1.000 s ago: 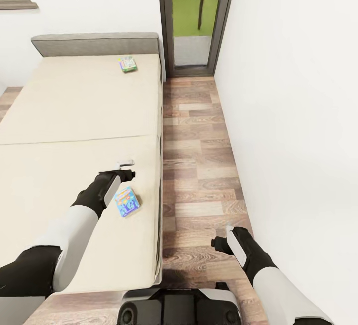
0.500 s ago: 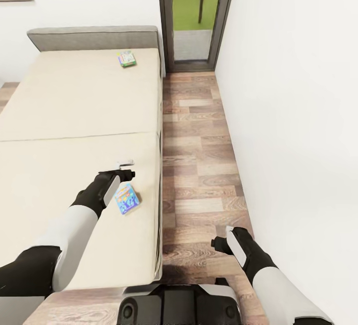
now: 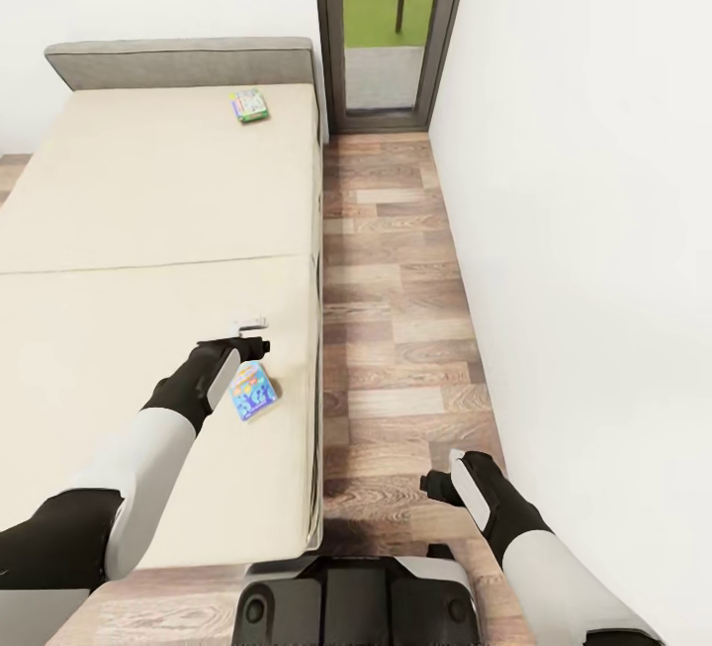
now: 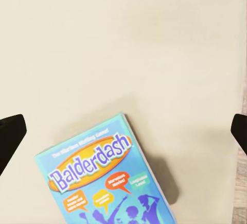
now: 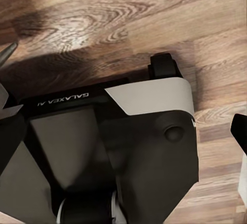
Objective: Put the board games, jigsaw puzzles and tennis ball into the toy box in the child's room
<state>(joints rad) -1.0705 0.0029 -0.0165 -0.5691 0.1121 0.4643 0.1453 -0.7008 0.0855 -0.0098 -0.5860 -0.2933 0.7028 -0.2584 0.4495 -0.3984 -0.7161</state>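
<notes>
Left claw (image 3: 249,331) hung with fingers apart over the blue game box (image 3: 251,391) near the bed's (image 3: 119,221) edge; right claw (image 3: 445,473), apart, hung over plank floor (image 3: 381,260). Second box (image 3: 249,105) lay near the headboard (image 3: 183,62).

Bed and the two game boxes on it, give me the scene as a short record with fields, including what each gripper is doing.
place: bedroom, bed beside a wood-plank floor
near game: blue Balderdash box, flat on the mattress near the bed's floor-side edge
far game: green-white box, flat near the headboard
left gripper: open, above the mattress just beyond the Balderdash box, holding nothing
right gripper: over the floor, empty; open or shut unclear
robot base: on the floor at the foot of the bed
</notes>
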